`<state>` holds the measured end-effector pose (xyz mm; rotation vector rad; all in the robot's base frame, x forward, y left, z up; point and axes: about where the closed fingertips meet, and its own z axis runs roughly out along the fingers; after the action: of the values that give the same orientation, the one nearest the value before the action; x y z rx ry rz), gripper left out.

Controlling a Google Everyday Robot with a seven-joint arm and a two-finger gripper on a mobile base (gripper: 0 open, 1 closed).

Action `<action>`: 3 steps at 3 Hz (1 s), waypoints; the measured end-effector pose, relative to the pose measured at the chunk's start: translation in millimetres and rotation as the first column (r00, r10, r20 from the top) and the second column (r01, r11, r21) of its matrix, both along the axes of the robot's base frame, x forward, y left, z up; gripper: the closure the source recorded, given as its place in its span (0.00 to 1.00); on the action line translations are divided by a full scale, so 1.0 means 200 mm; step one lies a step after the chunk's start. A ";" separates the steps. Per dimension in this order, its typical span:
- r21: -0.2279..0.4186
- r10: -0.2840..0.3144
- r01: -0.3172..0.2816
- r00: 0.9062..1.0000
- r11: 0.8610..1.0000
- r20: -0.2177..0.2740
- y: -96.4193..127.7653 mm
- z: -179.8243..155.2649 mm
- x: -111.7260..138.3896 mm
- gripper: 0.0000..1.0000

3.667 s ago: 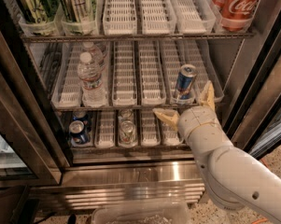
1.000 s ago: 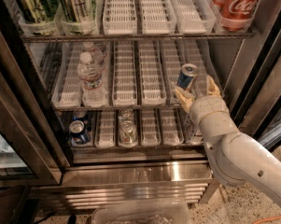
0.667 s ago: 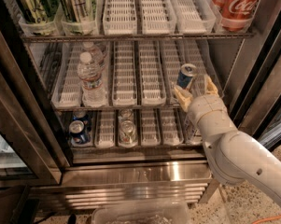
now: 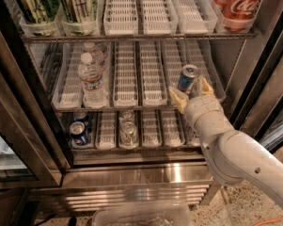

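Observation:
A blue energy-drink can (image 4: pixel 188 77) stands upright at the front of a white lane on the middle shelf (image 4: pixel 131 106) of an open drinks fridge. My gripper (image 4: pixel 191 92) is right in front of that can at its base, open. One tan finger (image 4: pixel 176 98) is to the can's lower left and the other finger (image 4: pixel 205 85) to its right, so the can's lower part sits between them. I cannot tell whether the fingers touch it. The white arm (image 4: pixel 235 154) comes in from the lower right.
Water bottles (image 4: pixel 90 79) stand on the middle shelf at left. Green cans (image 4: pixel 77 4) and a red cola can (image 4: pixel 239 6) are on the top shelf. Blue can (image 4: pixel 79 132) and silver cans (image 4: pixel 128 131) lie below. The fridge door frame (image 4: pixel 26 121) stands at left, a plastic bin (image 4: pixel 141 215) below.
The gripper moved level to the blue can on the middle shelf. Over the last second it edged closer around the can.

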<state>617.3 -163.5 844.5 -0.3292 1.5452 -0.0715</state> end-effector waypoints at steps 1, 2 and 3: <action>0.004 0.010 -0.010 1.000 1.000 -0.008 0.02 -0.01 -0.01 0.40; 0.007 0.015 -0.015 1.000 1.000 -0.011 0.03 -0.02 -0.01 0.59; 0.007 0.015 -0.015 1.000 1.000 -0.011 0.03 -0.02 -0.01 0.82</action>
<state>615.7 -157.6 840.9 -0.3365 1.5538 -0.0526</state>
